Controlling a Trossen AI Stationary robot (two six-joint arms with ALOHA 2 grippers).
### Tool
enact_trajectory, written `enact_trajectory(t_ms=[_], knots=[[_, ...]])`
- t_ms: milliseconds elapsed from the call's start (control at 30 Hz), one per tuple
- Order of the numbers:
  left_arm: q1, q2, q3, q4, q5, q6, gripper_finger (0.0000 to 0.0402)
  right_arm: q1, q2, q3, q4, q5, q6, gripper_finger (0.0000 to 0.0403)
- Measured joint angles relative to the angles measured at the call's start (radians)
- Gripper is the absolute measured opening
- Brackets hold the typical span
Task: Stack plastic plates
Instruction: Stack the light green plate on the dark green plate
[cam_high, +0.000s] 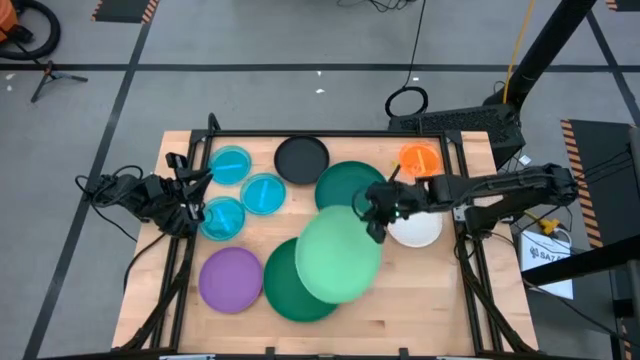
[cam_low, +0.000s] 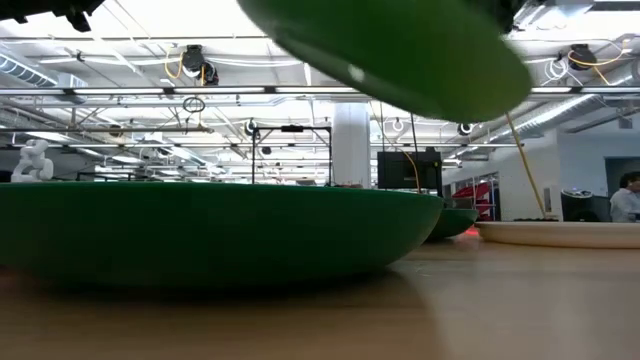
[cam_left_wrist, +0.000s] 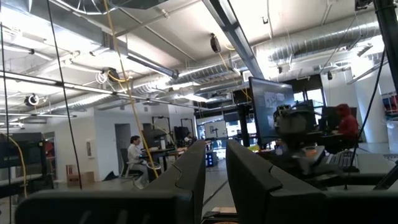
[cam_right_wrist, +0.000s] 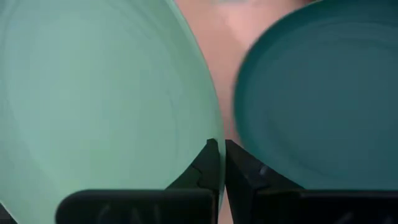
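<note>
My right gripper (cam_high: 375, 215) reaches from the table's right to its middle and is shut on the large light green plate (cam_high: 338, 255). That plate hovers partly over a dark green plate (cam_high: 290, 290) near the near edge. In the low view the light green plate (cam_low: 400, 50) floats above the dark green one (cam_low: 200, 230). A second dark green plate (cam_high: 350, 185) lies behind the gripper. Black (cam_high: 302, 160), orange (cam_high: 420, 158), white (cam_high: 418, 230), purple (cam_high: 232, 278) and three translucent blue plates (cam_high: 264, 193) lie flat. My left gripper (cam_left_wrist: 216, 180) waits at the left edge, fingers almost together, touching nothing. My right gripper pinches the light green plate by its rim (cam_right_wrist: 200, 148) between the two fingers (cam_right_wrist: 239, 165), at the plate's far right edge. It comes at the plate from the table's right. The plate is lifted clear and tilted, and juts from the fingers toward the near left.
The white plate sits just under the right arm's forearm. The blue plates cluster close to the left arm (cam_high: 170, 200). A dark frame (cam_high: 330, 135) runs along the table's far and side edges. Bare wood (cam_high: 420, 300) shows at the near right.
</note>
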Motion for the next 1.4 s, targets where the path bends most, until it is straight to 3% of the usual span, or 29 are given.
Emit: enact_trajectory(t_ms=[367, 500, 833, 1033, 1400], knots=[[0.0, 0.0, 0.0, 0.0, 0.0, 0.0, 0.0072, -0.257, 0.0, 0.0, 0.05, -0.009, 0.083, 0.0005], [0.0, 0.0, 0.0, 0.0, 0.0, 0.002, 0.0072, -0.359, 0.0, 0.001, 0.029, -0.083, 0.128, 0.0003], [0.0, 0.0, 0.0, 0.0, 0.0, 0.002, 0.0072, -0.579, 0.001, 0.001, -0.227, -0.154, 0.117, 0.0004], [0.0, 0.0, 0.0, 0.0, 0.0, 0.002, 0.0072, -0.647, 0.025, 0.001, -0.302, -0.154, 0.076, 0.0004], [0.0, 0.0, 0.0, 0.0, 0.0, 0.003, 0.0072, -0.662, 0.141, 0.002, -0.297, -0.158, 0.027, 0.0004]])
